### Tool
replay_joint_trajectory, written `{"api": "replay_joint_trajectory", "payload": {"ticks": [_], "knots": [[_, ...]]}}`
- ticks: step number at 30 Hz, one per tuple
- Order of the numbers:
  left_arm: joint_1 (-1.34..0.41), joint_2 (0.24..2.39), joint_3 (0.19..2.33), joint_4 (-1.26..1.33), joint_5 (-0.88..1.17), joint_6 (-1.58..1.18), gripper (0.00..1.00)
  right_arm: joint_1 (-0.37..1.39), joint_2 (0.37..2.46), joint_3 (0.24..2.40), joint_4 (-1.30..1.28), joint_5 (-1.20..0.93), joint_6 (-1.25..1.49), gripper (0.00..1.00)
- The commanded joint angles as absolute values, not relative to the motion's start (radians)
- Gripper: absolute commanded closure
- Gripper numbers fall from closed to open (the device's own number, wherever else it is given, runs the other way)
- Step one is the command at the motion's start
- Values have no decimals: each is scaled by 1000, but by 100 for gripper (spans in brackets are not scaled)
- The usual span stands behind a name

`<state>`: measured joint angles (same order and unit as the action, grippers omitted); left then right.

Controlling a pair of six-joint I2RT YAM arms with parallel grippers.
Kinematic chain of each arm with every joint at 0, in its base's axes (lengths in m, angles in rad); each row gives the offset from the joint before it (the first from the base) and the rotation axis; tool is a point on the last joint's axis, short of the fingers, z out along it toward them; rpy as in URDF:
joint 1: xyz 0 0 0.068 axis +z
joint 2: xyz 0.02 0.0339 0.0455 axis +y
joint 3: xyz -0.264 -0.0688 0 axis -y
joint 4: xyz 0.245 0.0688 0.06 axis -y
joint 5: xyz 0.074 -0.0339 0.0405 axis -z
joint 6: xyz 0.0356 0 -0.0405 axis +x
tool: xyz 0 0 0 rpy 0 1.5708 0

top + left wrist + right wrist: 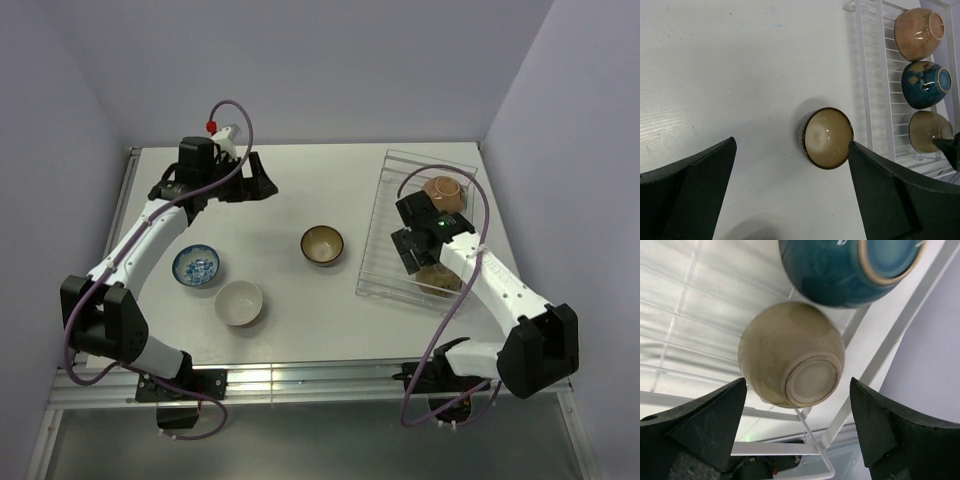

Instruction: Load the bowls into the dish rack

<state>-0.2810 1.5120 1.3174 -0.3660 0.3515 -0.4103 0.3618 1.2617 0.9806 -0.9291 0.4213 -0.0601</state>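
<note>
The tan round bowl [790,352] is lying on its side at the near end of the clear see-through dish rack [685,305]. Its bottom ring is facing up at the wrist camera. The right gripper [797,385] is hanging over it with one black finger on each side. The fingers are not touching the bowl, so the gripper is open and is holding nothing.

I think the step here is leaving this bowl in the rack. To do it well, the gripper should be going straight up. It should be keeping both fingers off the bowl's sides, so the bowl is not rolling or tipping. It should also be keeping clear of the shiny dark blue bowl [840,265], which is lying just beside the tan one on the far side.

The tan bowl is looking smooth and dull, and thin ribs of the rack are showing under it. A pinkish-tan bowl [443,190] is sitting at the far end of the rack. That is making three bowls in the rack, on the right side of the white table [300,180].

Three more bowls are waiting on the table. A brown-rimmed bowl with a tan inside [322,245] is sitting in the middle. A white bowl with blue patterns [197,266] is sitting to the left. A cream-white bowl [239,303] is sitting nearer. The left gripper [792,144] is hanging at the far left, wide open and holding nothing.
</note>
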Motion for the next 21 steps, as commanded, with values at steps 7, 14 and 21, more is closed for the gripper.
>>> {"api": "replay_joint_trajectory", "payload": {"ticks": [7, 14, 21], "knots": [[-258, 1416, 1223, -353, 544, -120, 1, 354, 1140, 1212, -845, 347, -149, 0], [-291, 1541, 1230, -366, 649, -75, 9, 333, 1127, 1379, -906, 21, -212, 0], [-402, 1699, 1279, -351, 598, -57, 13, 328, 1104, 1462, -922, -218, -193, 0]]}}
